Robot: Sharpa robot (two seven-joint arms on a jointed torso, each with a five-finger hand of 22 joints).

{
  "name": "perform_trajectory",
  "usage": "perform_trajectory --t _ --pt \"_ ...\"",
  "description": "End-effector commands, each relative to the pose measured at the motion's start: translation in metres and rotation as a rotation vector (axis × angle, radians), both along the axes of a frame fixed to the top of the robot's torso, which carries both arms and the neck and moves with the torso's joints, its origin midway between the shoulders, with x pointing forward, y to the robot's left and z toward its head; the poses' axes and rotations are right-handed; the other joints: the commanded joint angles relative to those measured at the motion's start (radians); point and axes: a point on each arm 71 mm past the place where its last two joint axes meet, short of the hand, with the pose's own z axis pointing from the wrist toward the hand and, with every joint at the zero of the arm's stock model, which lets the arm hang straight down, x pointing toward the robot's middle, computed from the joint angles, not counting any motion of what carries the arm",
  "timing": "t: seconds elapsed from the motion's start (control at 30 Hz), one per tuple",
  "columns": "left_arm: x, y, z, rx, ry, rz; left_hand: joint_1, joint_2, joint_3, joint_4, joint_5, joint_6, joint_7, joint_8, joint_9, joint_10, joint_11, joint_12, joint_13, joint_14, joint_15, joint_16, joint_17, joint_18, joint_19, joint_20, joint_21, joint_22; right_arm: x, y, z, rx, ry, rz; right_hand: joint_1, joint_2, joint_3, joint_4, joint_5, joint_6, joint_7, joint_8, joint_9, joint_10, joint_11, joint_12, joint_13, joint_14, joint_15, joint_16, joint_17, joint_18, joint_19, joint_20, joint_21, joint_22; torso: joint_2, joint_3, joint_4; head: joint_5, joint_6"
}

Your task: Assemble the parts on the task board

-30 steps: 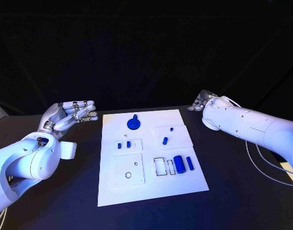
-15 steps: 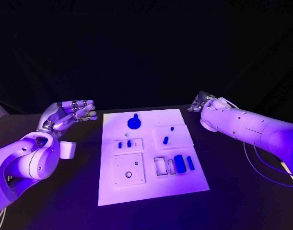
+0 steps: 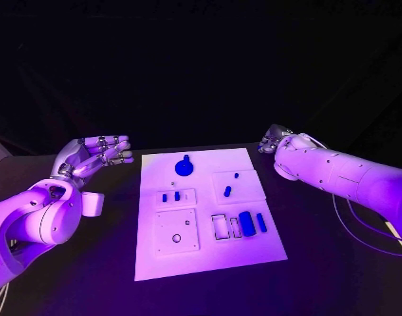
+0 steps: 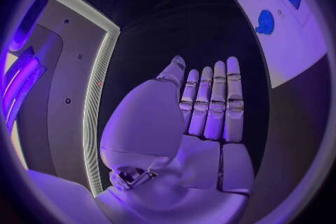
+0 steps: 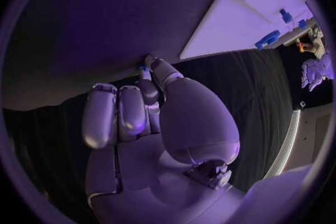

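Hands flank the task board [image 3: 210, 214], which lies in the middle of the table [image 3: 333, 263] with blue parts [image 3: 246, 224] resting on it. Left hand [image 3: 91, 158] hovers off the board's far left corner, fingers loosely curled and holding nothing. Right hand [image 3: 275, 139] sits beyond the far right corner; the right wrist view shows only a tiny blue speck at its fingertips. Judging by this, no part is in transit

A lab test rig: black-draped table [image 3: 87, 263] carrying a white task board [image 3: 205, 260].
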Motion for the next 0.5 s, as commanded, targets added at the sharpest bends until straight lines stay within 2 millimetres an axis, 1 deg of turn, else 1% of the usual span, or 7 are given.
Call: perform_trajectory --t 0.03,0.17,0.27,0.3,0.43,0.5 --pt "-0.001 -0.001 0.001 0.003 -0.009 -0.009 0.002 0.008 0.002 -0.002 -0.001 0.006 -0.002 -0.001 0.000 0.004 0.001 -0.001 0.001 -0.003 -0.002 0.006 0.000 -0.020 0.005 -0.002 0.005 -0.001 -0.002 0.001 -0.002 -0.006 -0.005 0.039 -0.015 0.029 0.057 -0.032 -0.015 0.015 0.007 0.007 0.018 0.017 -0.007 0.007 0.005 0.004 -0.006 -0.003 0.006 -0.010 0.075 0.000 0.007 0.182 0.001 0.0005 -0.0009 0.001 -0.001" --pt "-0.001 -0.001 0.001 0.005 -0.010 -0.009 0.002 0.008 0.002 -0.002 -0.001 0.006 -0.002 -0.001 0.000 0.004 0.001 -0.001 0.001 -0.003 -0.002 0.006 0.000 -0.020 0.005 -0.002 0.005 -0.001 -0.003 0.003 0.000 -0.003 -0.036 0.060 -0.029 0.036 0.075 -0.049 -0.040 0.018 0.006 0.008 0.026 0.023 -0.008 0.009 0.009 0.004 -0.006 -0.006 0.011 -0.011 0.074 0.000 0.010 0.182 0.000 0.0005 -0.0008 0.002 -0.002" --pt "-0.001 -0.001 0.001 0.006 -0.010 -0.008 0.003 0.009 0.003 -0.003 -0.001 0.006 -0.001 -0.001 0.000 0.003 0.002 -0.001 0.001 -0.003 -0.001 0.006 0.000 -0.020 0.004 -0.002 0.005 -0.003 -0.004 0.004 0.002 -0.001 -0.064 0.074 -0.031 0.037 0.076 -0.055 -0.043 0.020 0.004 0.009 0.029 0.027 -0.008 0.013 0.012 0.005 -0.006 -0.005 0.014 -0.011 0.075 0.000 0.012 0.183 0.000 0.0003 -0.0006 0.002 -0.003" --pt "-0.001 0.000 0.001 0.007 -0.010 -0.008 0.003 0.009 0.003 -0.003 -0.001 0.006 -0.001 -0.001 0.000 0.003 0.002 -0.001 0.001 -0.003 -0.001 0.006 0.000 -0.020 0.004 -0.002 0.005 -0.003 -0.005 0.004 0.004 -0.001 -0.086 0.083 -0.037 0.039 0.077 -0.063 -0.044 0.022 0.004 0.007 0.034 0.031 -0.009 0.014 0.017 0.006 -0.007 -0.006 0.020 -0.012 0.074 -0.002 0.014 0.183 0.000 0.0005 -0.0012 0.002 -0.003" --pt "-0.001 0.000 0.001 0.008 -0.010 -0.006 0.003 0.009 0.003 -0.003 -0.001 0.006 -0.001 -0.001 0.000 0.003 0.002 -0.001 0.001 -0.003 -0.001 0.006 0.000 -0.020 0.004 -0.002 0.005 -0.003 -0.008 0.005 0.010 -0.007 -0.132 0.109 -0.035 0.040 0.073 -0.065 -0.051 0.024 0.002 0.008 0.036 0.034 -0.009 0.012 0.018 0.007 -0.008 -0.006 0.024 -0.012 0.075 -0.002 0.016 0.184 -0.001 -0.0004 -0.0021 0.003 -0.002" --pt "-0.001 0.001 0.001 0.009 -0.010 -0.005 0.004 0.010 0.003 -0.005 -0.001 0.006 -0.001 -0.001 0.000 0.003 0.002 -0.001 0.001 -0.004 -0.001 0.006 0.000 -0.020 0.004 -0.002 0.006 -0.004 -0.009 0.007 0.015 -0.012 -0.151 0.129 -0.034 0.040 0.071 -0.064 -0.055 0.025 0.002 0.008 0.037 0.034 -0.010 0.012 0.018 0.007 -0.008 -0.005 0.027 -0.013 0.075 -0.002 0.018 0.184 -0.001 -0.0011 -0.0016 0.004 -0.001"
